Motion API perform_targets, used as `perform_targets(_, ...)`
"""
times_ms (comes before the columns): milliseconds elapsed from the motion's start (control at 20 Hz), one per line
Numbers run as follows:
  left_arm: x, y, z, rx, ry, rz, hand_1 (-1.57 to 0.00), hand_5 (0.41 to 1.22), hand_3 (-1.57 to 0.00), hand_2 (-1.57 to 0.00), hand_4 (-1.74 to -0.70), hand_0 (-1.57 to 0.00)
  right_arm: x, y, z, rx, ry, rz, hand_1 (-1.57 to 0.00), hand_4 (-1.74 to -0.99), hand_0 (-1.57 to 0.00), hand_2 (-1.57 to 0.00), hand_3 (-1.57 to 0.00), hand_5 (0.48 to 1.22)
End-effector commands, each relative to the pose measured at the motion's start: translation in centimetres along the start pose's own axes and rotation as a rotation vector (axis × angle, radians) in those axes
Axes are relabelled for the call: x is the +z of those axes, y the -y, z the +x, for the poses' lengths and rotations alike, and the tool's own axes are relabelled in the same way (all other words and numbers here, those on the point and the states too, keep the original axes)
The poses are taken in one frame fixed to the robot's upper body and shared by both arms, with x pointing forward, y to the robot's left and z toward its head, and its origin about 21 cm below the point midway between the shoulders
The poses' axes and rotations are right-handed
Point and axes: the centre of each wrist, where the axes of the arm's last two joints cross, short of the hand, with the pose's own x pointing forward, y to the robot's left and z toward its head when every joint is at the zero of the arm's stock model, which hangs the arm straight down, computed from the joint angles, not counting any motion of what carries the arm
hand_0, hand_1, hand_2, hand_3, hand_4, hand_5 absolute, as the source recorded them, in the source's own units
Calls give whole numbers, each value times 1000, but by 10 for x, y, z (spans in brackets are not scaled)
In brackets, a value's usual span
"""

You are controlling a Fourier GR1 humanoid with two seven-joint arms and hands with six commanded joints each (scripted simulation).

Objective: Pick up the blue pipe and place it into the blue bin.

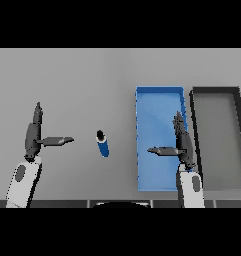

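Grey table (82,75) bears blue pipe (102,144), blue bin (159,100), dark bin (217,150); left hand (33,136), right hand (182,145) spread.

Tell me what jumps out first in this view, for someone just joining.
The bright blue bin right of centre, with a dark grey bin beside it on its right. The small blue pipe lies alone on the grey table, left of the bin. The right hand, fingers straight, shows over the blue bin; the left hand is far left.
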Motion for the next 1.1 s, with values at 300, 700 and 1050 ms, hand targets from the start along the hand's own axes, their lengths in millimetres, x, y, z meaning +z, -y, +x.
perform_targets(300,5,-17,-5,-71,45,-124,1,586,1,1,-1006,1,4,1,2,105,51,49,1,-1222,1,1,1,603)
perform_targets(700,13,-39,-8,-140,84,-361,1,592,1,1,-1015,1,18,9,16,238,74,126,1,-1225,1,1,1,592)
perform_targets(1050,28,-21,4,-171,55,-613,1,532,1,1,-1040,1,16,11,15,253,115,154,1,-1225,1,1,1,603)
